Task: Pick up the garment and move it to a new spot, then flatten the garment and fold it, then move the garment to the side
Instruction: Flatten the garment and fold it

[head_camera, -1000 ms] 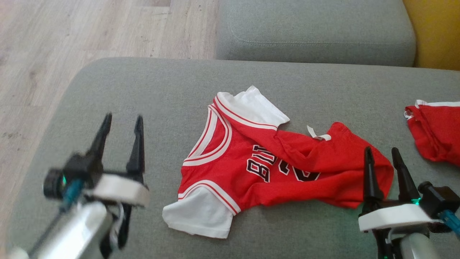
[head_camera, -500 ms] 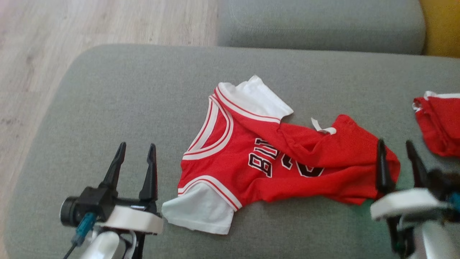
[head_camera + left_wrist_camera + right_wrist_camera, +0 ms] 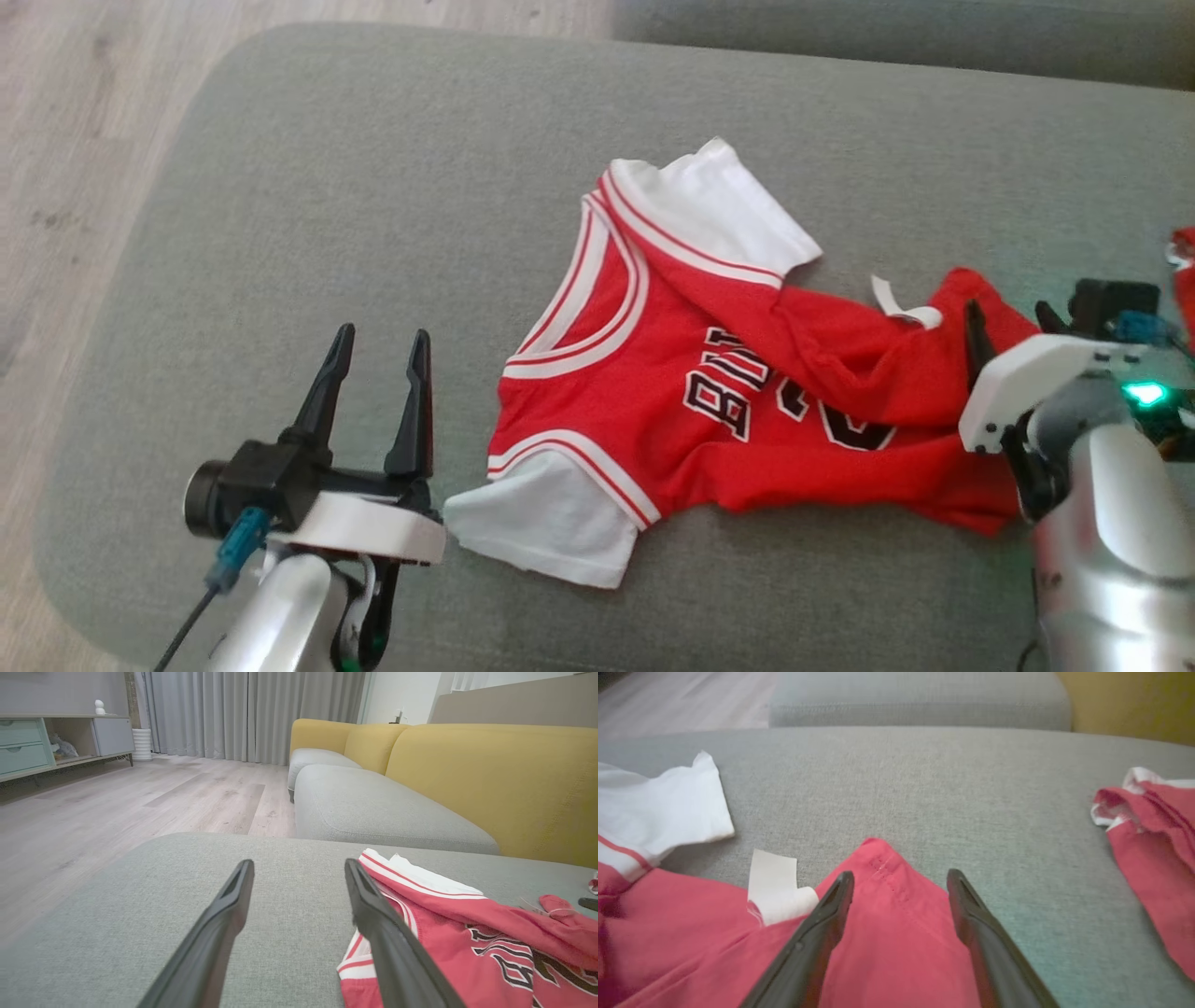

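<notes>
On the grey sofa cushion point(image 3: 280, 187), the red-and-white garment point(image 3: 709, 411) lies crumpled and unlifted, the left hand point(image 3: 385, 332) spread empty beside its near sleeve point(image 3: 541, 523) and the right hand point(image 3: 900, 873) spread over its hem corner point(image 3: 882, 858), with pickup, flattening, folding and setting aside all apparently ahead.

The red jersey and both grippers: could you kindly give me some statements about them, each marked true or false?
1. The jersey lies crumpled on the grey cushion. True.
2. The left gripper is shut on the jersey. False: it is open and empty, beside the white sleeve.
3. The right gripper is open, fingers over the jersey's red hem corner. True.
4. A second red garment lies on the jersey. False: it lies apart on the cushion.
</notes>
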Available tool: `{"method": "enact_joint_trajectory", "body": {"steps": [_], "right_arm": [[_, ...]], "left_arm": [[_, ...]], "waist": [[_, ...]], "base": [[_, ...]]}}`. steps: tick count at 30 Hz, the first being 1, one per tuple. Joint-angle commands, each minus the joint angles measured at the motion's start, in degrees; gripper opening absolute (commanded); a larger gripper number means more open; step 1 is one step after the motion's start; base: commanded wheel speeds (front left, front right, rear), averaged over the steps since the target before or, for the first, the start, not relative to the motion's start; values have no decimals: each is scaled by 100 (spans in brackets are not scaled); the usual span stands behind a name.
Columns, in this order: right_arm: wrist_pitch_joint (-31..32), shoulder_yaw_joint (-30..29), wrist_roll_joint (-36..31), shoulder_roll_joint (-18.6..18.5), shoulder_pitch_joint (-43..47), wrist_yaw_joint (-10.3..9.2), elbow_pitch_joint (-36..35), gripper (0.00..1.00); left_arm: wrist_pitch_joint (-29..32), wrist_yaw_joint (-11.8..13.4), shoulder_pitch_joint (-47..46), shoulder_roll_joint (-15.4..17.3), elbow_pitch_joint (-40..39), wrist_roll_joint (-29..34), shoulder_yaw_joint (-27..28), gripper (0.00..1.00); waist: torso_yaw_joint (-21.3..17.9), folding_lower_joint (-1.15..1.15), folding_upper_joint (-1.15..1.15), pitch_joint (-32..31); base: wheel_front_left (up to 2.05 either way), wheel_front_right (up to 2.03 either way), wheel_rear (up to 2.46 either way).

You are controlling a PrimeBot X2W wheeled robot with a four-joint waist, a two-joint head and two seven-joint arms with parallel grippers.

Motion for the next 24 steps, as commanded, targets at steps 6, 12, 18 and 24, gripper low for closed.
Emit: {"method": "enact_joint_trajectory", "body": {"steps": [6, 12, 18, 24], "right_arm": [[166, -128, -695, -25, -660, 37, 525, 100], [135, -440, -1043, -25, -886, 37, 930, 100], [148, -615, -1127, -25, -1194, 37, 1439, 0], [-53, -620, -1237, -94, -1548, 37, 1629, 0]], "left_arm": [[-54, -207, -275, -149, 16, 222, 405, 100], [-54, -333, -301, -326, 75, 357, 463, 100], [-54, -470, -296, -483, 136, 503, 550, 100], [-54, -574, -279, -587, 202, 621, 658, 100]], "waist": [[208, -1, 0, 104], [303, -1, 0, 180], [376, -1, 0, 258], [427, -1, 0, 241]], "base": [[0, 0, 0], [0, 0, 0], [0, 0, 0], [0, 0, 0]]}}
